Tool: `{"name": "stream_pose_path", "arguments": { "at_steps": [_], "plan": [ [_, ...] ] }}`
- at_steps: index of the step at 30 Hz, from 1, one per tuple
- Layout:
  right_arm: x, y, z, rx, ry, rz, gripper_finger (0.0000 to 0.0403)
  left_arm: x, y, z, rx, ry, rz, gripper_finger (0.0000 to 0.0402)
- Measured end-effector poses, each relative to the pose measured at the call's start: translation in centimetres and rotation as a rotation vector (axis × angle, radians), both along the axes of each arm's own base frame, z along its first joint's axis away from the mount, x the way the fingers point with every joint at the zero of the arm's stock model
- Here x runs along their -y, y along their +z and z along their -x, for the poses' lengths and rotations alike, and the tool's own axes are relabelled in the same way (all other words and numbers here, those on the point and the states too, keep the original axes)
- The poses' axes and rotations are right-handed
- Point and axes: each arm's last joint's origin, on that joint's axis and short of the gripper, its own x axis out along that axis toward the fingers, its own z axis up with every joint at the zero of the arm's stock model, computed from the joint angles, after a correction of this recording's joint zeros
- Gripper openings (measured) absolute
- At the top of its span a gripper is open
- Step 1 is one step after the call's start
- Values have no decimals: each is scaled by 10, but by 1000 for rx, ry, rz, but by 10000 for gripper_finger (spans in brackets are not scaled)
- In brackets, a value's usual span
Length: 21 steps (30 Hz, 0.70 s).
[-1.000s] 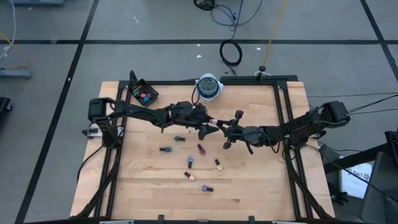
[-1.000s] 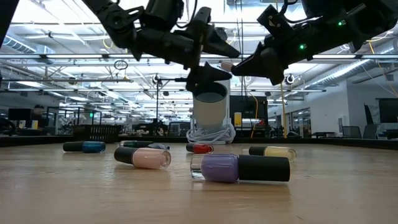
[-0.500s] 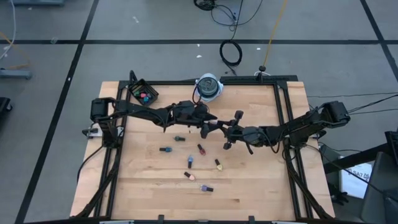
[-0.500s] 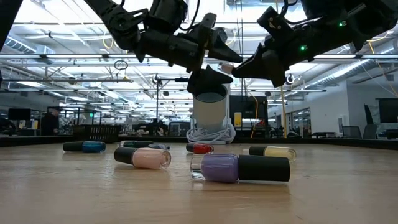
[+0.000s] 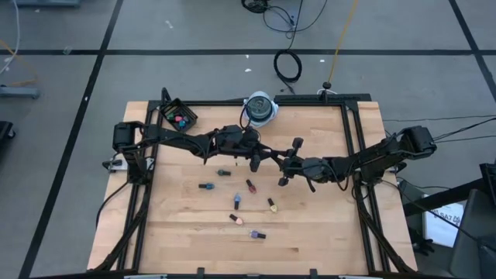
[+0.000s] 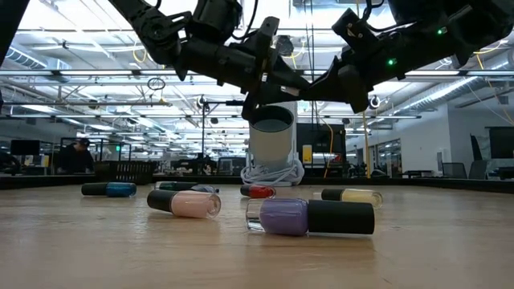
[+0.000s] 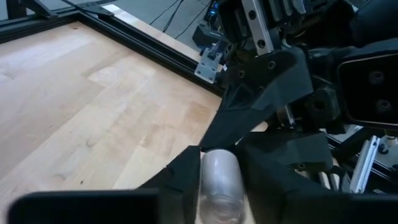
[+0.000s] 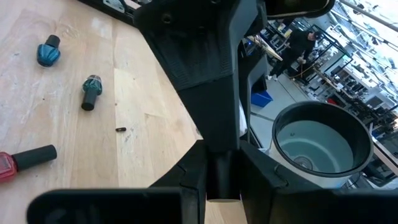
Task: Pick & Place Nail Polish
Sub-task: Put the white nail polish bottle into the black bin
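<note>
A pale nail polish bottle (image 7: 221, 180) hangs in the air over the table's middle, between my two grippers, which meet tip to tip. My left gripper (image 7: 221, 167) comes from the table's left and is shut on the bottle. My right gripper (image 8: 222, 177) comes from the right and is shut on the same bottle. In the high view the two grippers (image 5: 271, 157) hide it. Several other bottles lie on their sides on the wood, among them a purple one (image 6: 309, 217) and a pink one (image 6: 185, 202). My left gripper pinches the bottle's pale glass body (image 7: 219, 168) between its two fingers. The fingers come nearly level from the table's left. The bottle is clear of the table. My right gripper pinches the bottle's dark cap end (image 8: 221, 169) between its two fingers, coming nearly level from the table's right. The left gripper (image 8: 205, 68) stands right in front and hides the rest of the bottle.
A small black box (image 5: 178, 116) with bottles in it sits at the far left corner. A round white cup (image 5: 261, 108) stands at the far edge, just behind the grippers. Loose bottles (image 5: 237, 201) are scattered on the near middle of the table.
My left gripper has shut its fingers on the pale bottle that the right gripper holds out. The bottle, which showed between the two grippers before, is now covered by the left fingers. Both arms have stayed in place.
</note>
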Motion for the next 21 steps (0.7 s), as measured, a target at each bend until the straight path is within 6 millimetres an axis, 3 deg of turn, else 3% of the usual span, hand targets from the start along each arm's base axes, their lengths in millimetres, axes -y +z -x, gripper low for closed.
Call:
{"name": "stream_pose_path", "arguments": {
  "at_steps": [3,10,16,21],
  "plan": [
    [0,0,0,-10,1,9,51,0,0,0,2,-5,3,55],
    [0,-1,0,-4,-3,-8,60,-2,1,1,5,-38,-37,54],
    [0,-1,0,92,-46,-189,168,-10,14,14,-65,-15,-117,54],
    [0,0,3,93,-38,-247,236,-13,31,36,-218,128,-265,54]
  ]
}}
